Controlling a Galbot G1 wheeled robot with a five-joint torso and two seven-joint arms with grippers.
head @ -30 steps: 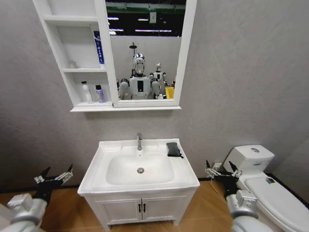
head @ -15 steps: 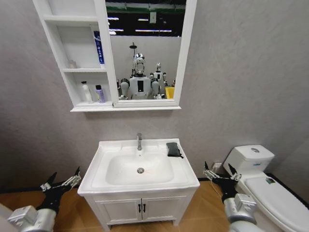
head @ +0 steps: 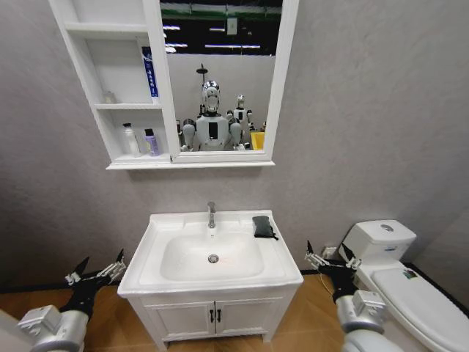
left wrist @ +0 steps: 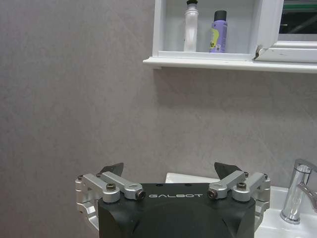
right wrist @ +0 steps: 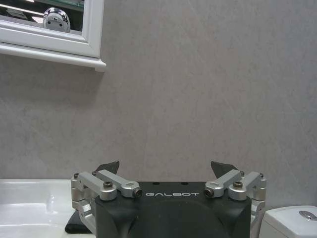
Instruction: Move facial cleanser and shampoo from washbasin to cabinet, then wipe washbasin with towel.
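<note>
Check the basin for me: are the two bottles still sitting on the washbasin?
No. The washbasin carries just the towel by the tap, while both bottles stand on the cabinet bottom shelf.

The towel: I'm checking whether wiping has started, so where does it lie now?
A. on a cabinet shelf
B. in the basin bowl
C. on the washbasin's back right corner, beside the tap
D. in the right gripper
C: the towel lies folded on the washbasin rim, right of the tap, with both grippers low and apart from it.
</note>
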